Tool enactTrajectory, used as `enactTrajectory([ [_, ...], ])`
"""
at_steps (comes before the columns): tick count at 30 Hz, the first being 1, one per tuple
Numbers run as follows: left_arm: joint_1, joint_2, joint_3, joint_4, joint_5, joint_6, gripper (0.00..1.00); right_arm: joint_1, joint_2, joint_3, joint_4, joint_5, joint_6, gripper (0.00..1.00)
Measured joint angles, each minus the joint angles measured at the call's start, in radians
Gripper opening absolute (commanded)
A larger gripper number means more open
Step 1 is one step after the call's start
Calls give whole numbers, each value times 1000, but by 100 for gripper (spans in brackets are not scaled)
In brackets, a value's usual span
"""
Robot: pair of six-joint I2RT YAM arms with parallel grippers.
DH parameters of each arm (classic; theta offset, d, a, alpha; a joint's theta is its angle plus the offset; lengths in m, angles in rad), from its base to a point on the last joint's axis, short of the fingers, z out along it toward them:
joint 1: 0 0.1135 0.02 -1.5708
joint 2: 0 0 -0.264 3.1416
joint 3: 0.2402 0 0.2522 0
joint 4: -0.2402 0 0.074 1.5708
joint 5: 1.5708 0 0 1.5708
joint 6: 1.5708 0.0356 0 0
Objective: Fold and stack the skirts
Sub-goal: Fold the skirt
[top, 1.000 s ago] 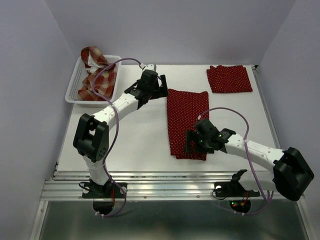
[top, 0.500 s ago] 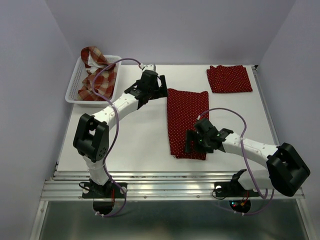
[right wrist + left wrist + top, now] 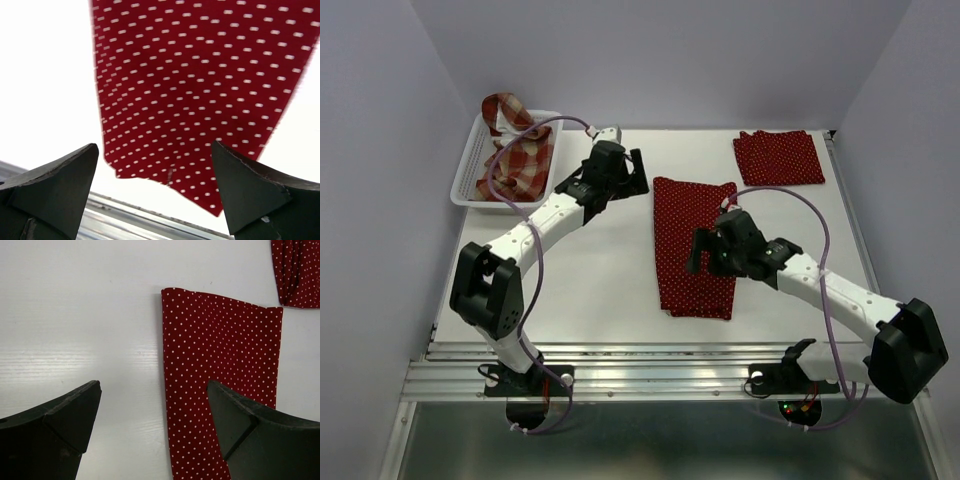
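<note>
Pose | left claw (image 3: 152,390) agape at skirt (image 3: 220,340) edge | right claw (image 3: 155,150) agape over skirt

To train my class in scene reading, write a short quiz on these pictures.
1. True or false: the plaid skirt lies in the basket.
2. How many polka-dot skirts lie on the table?
3. The left gripper and right gripper are: A open; B shut on cloth; C out of view.
Key: 1 true. 2 two: the long skirt and the folded skirt. 3 A.
</note>
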Motion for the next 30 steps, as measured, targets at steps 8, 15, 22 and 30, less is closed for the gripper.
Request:
enactTrajectory([
  [8,6,-50,-103,21,3,0,99,-135,0,-61,-43,13,0,100],
  [15,10,-50,-121,21,13,-1,99,-182,-29,-166,-42,-33,2,100],
  [22,11,-50,-121,21,21,0,99,-187,-47,-266,8,-147,27,100],
  [30,11,-50,-121,20,24,0,99,-188,-24,-309,204,-344,33,100],
])
